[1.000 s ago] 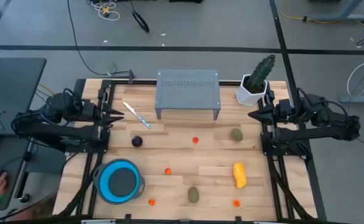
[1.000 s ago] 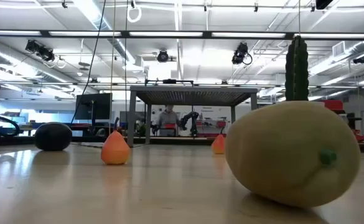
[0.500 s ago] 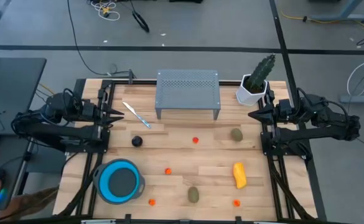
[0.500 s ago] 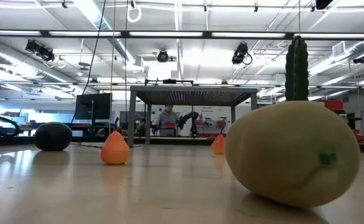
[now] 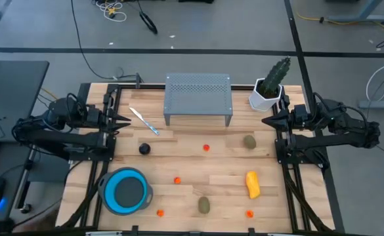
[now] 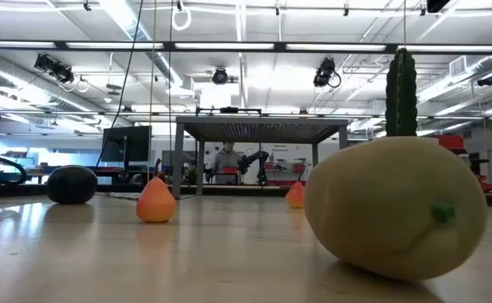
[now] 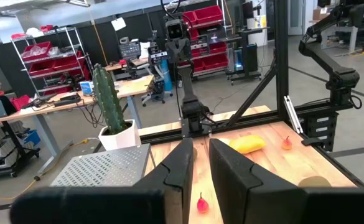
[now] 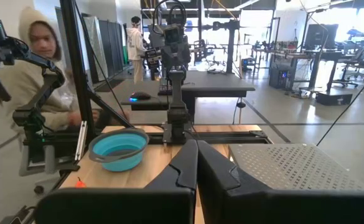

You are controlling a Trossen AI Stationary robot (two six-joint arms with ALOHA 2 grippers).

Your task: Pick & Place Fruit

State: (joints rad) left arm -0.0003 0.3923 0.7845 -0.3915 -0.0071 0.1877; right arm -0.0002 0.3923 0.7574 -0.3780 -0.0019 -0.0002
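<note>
No fruit is being held: the left gripper point(image 5: 123, 120) is parked with a narrow gap between its fingers, the right gripper point(image 5: 268, 121) with fingers together. The yellow-orange oblong point(image 5: 251, 184), well ahead of the right gripper, is judged light, rigid and slippery; its long axis is running front-to-back, so its narrow waist should be pinched.

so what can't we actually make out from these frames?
- Low view: the olive-brown oval up close blocks the table behind it; only the cactus top shows, its pot hidden.
- Low view: blue bowl and yellow-orange fruit absent.
- Left wrist view: second olive oval partly hidden by the gripper.
- High view: tiny orange-red balls too small for detail.
</note>
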